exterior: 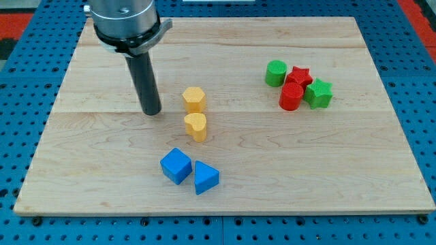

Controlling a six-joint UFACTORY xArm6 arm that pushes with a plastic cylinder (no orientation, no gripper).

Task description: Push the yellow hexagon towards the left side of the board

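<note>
The yellow hexagon [194, 99] stands on the wooden board [88, 156] a little left of the middle. A second yellow block, heart-shaped [195, 126], sits just below it, close but apart. My tip [151, 112] rests on the board to the left of the yellow hexagon, with a gap between them. The dark rod rises from the tip to the arm's metal mount at the view's top left.
A blue cube [176, 165] and a blue triangular block [205, 177] lie side by side below the yellow blocks. At the view's right, a green cylinder [276, 73], a red star [298, 76], a red cylinder [291, 96] and a green star [318, 93] cluster together.
</note>
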